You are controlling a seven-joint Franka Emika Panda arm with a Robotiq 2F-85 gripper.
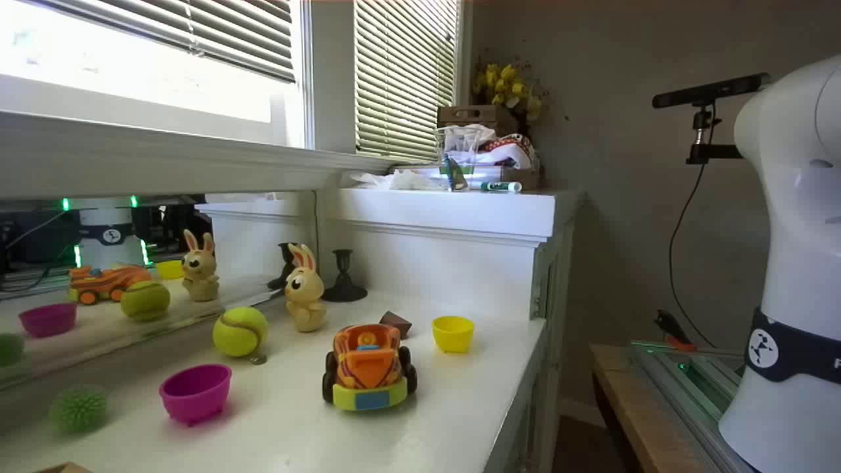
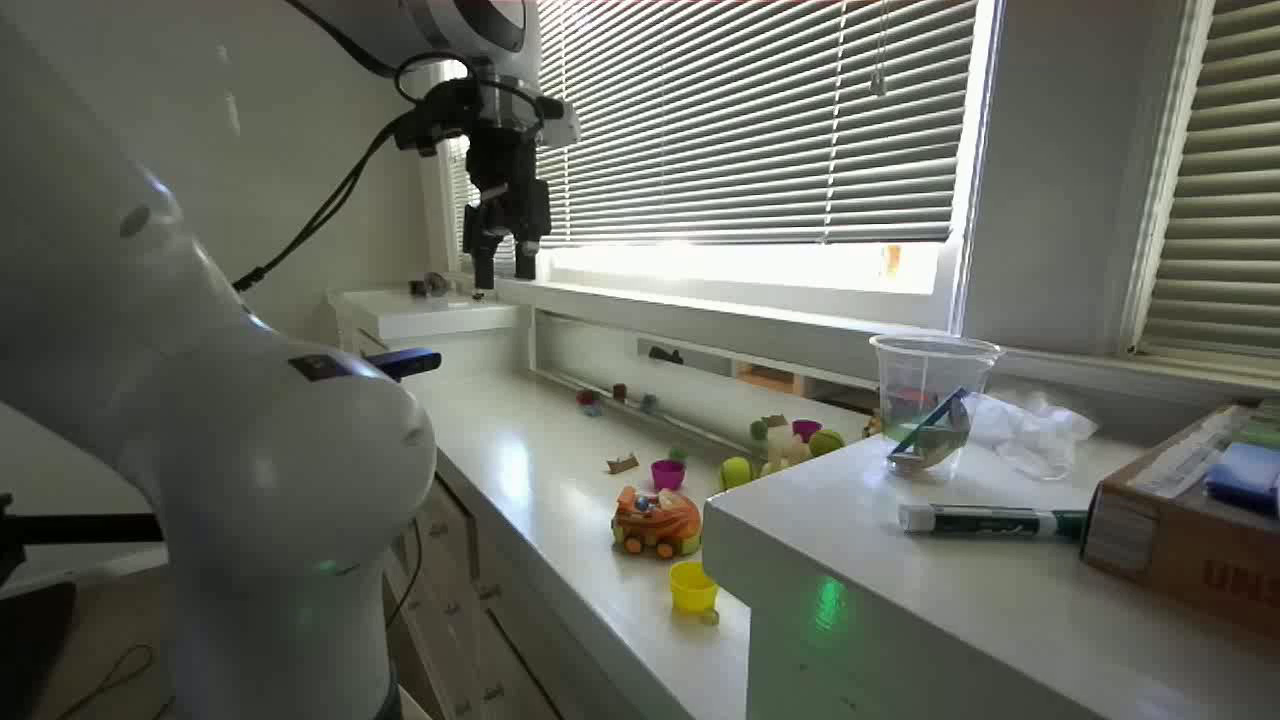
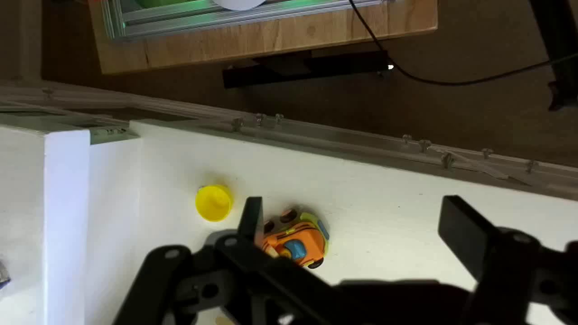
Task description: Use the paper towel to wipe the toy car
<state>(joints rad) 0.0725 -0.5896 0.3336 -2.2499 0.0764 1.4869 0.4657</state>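
Observation:
The toy car (image 1: 370, 371) is orange with a yellow-green and blue bumper and dark wheels. It stands upright on the white counter in both exterior views (image 2: 657, 520). In the wrist view the car (image 3: 307, 239) is far below, partly hidden by a finger. My gripper (image 2: 505, 268) hangs high above the counter, fingers pointing down, apart from everything. In the wrist view the gripper (image 3: 352, 219) is wide open with nothing between its fingers. A crumpled white sheet (image 2: 1035, 435) lies on the raised ledge and also shows at the back (image 1: 397, 179); I cannot tell if it is the paper towel.
Near the car are a yellow cup (image 1: 453, 334), a magenta cup (image 1: 196, 393), a tennis ball (image 1: 240, 332), a bunny (image 1: 305, 292), a green spiky ball (image 1: 79, 408) and a candle holder (image 1: 343, 279). A clear cup (image 2: 930, 400), marker (image 2: 990, 520) and cardboard box (image 2: 1180, 530) occupy the ledge.

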